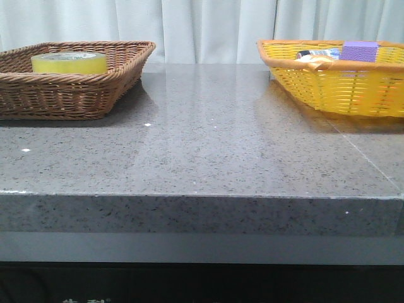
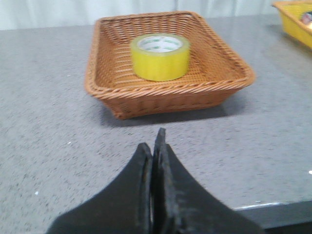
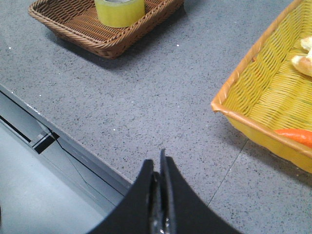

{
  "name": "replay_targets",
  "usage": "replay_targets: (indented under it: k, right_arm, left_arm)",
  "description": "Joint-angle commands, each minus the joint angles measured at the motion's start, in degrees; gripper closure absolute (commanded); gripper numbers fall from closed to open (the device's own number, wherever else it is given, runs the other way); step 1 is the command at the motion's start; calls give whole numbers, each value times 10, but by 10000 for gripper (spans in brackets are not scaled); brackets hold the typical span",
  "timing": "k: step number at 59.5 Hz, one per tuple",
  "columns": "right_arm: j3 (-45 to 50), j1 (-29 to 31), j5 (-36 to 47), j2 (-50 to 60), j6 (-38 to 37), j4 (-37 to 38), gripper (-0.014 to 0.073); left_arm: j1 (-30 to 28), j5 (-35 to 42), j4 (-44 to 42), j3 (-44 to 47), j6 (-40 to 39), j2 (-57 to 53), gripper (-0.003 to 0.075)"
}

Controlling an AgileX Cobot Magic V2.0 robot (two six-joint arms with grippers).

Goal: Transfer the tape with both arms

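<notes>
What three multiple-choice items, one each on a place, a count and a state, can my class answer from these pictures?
1. Where is the tape?
A. in the brown basket
B. in the yellow basket
C. on the bare table

2. How many baskets stand on the table?
A. one
B. two
C. three

3. How are the two pincers?
A. both shut, empty
B. both wide open
C. one shut on the tape

Key:
1 A: the tape sits inside the brown basket.
2 B: only the brown basket and the yellow basket stand on the table.
3 A: the fingers of the left pincer and the right pincer meet, with nothing between them.
</notes>
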State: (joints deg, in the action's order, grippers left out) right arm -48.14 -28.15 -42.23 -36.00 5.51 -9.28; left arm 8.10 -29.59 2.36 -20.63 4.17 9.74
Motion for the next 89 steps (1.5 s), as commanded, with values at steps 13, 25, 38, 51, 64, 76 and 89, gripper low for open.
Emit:
replay_targets:
  k: [13, 25, 38, 51, 64, 76, 89]
  right_arm:
    - [-14, 4, 36, 0, 4, 1, 662]
    - [-14, 4, 36, 0, 4, 1, 662]
    - [-14, 4, 36, 0, 4, 1, 662]
    - [-14, 4, 36, -1, 4, 1, 662]
    - [-14, 4, 36, -1, 4, 1, 662]
    - [-14, 4, 36, -1, 4, 1, 662]
    - [-14, 4, 36, -1, 4, 1, 662]
  left_arm:
    - [-27, 266, 16, 181, -4, -63, 740]
    - [-27, 349, 34, 234, -4, -87, 740]
    - [-33, 327, 34, 234, -6, -112, 740]
    - [-48, 326, 34, 234, -7, -113, 740]
    - [-48, 313, 34, 234, -18, -113, 740]
    - [-48, 296, 15, 234, -36, -113, 740]
    - [-48, 296, 22, 234, -47, -113, 740]
